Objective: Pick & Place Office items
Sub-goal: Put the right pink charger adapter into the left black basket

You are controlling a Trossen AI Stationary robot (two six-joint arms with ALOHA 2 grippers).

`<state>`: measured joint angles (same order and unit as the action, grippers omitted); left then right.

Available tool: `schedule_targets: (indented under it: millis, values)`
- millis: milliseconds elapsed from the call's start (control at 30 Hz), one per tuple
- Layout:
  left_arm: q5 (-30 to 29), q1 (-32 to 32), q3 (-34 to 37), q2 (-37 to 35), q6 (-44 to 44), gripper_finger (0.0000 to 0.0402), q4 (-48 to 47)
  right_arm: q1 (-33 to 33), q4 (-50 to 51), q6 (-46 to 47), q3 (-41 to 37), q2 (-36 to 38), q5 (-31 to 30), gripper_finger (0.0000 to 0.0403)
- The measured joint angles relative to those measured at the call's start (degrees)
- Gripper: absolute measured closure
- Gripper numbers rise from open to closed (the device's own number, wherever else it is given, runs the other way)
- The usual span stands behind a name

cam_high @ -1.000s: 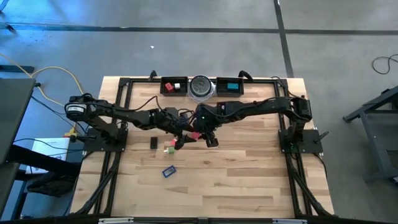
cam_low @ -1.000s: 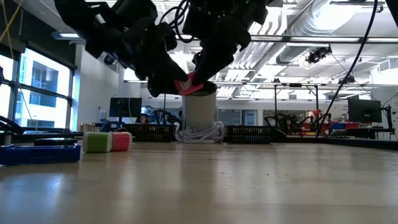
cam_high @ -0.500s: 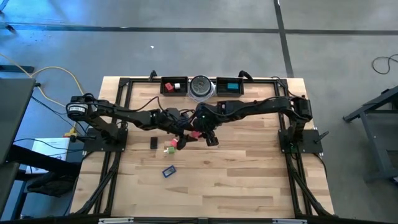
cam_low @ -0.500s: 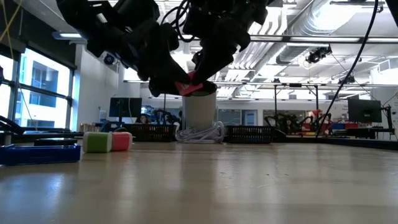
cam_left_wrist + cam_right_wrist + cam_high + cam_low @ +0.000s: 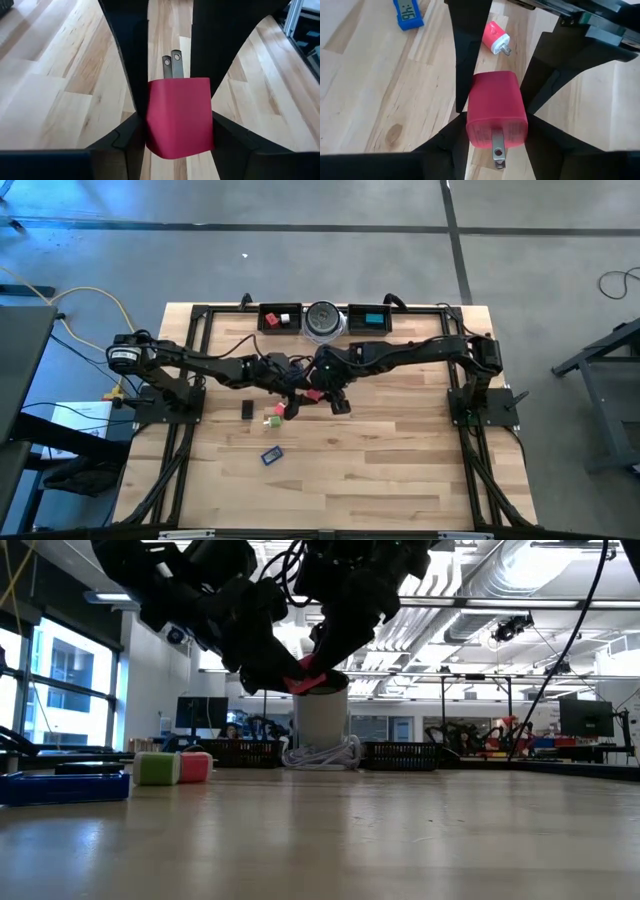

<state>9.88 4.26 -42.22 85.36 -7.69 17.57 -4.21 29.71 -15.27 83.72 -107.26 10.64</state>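
Little has moved since the earlier frame: both arms remain mid-tabletop (image 5: pixel 400 470), a handover in progress.
Left gripper (image 5: pixel 178 107) and right gripper (image 5: pixel 495 107) jaws both clamp the red charger block (image 5: pixel 301 680) aloft; next, one must release.

Left pincer (image 5: pixel 268 668) edged slightly toward right pincer (image 5: pixel 325 660); red block (image 5: pixel 303 680) between.

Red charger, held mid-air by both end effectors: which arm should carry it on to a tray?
Probably left. Left end effector and right end effector both clamp the red charger; the left sits nearer the tray holding a red piece.
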Motion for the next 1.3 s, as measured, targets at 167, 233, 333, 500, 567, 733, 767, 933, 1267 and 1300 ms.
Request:
schedule_targets:
  millis: [167,233,333,500,567,733,767,933,1267,1300]
  values:
    - [-0.77,-0.01,0.0,0.0,3.04,0.0234,-0.22,0.23,-0.35,0.2,0.0,0.0,-2.66,0.0196]
    - [-1.88,-0.04,0.0,0.0,3.98,0.0234,-0.31,0.46,-0.4,0.14,0.0,0.34,-2.84,0.0186]
    - [-2.83,-0.04,-0.22,-0.02,4.84,0.0234,0.02,0.51,-0.49,-0.22,-0.02,1.52,-4.44,0.0187]
    - [-2.77,-0.06,-0.61,-0.22,5.59,0.0241,1.2,0.53,-2.12,-0.33,0.0,4.73,-4.75,0.0204]
    - [-2.77,-0.06,-0.5,-0.14,5.96,0.0247,0.32,0.28,-1.3,-0.3,0.0,6.38,-4.88,0.0211]
    - [-2.8,-0.1,-0.43,-0.42,6.8,0.0249,0.1,-0.29,0.63,-0.22,0.09,9.02,-8.83,0.0225]
    - [-2.84,-0.08,-0.37,-0.71,7.13,0.0249,-0.18,-0.58,1.91,-0.18,0.03,9.42,-9.17,0.0227]
    - [-2.97,0.45,-0.31,-4.44,9.16,0.0249,-2.45,-1.61,2.43,0.83,-1.47,11.74,-8.81,0.0236]
    - [-4.25,2.85,3.63,-21.18,9.89,0.0249,-9.86,-3.04,-10.32,2.86,-16.88,22.26,-7.03,0.0264]
    - [-4.25,3.07,4.86,-23.48,9.84,0.0249,-9.81,-3.04,-13.82,3.27,-18.81,23.47,-6.24,0.0266]
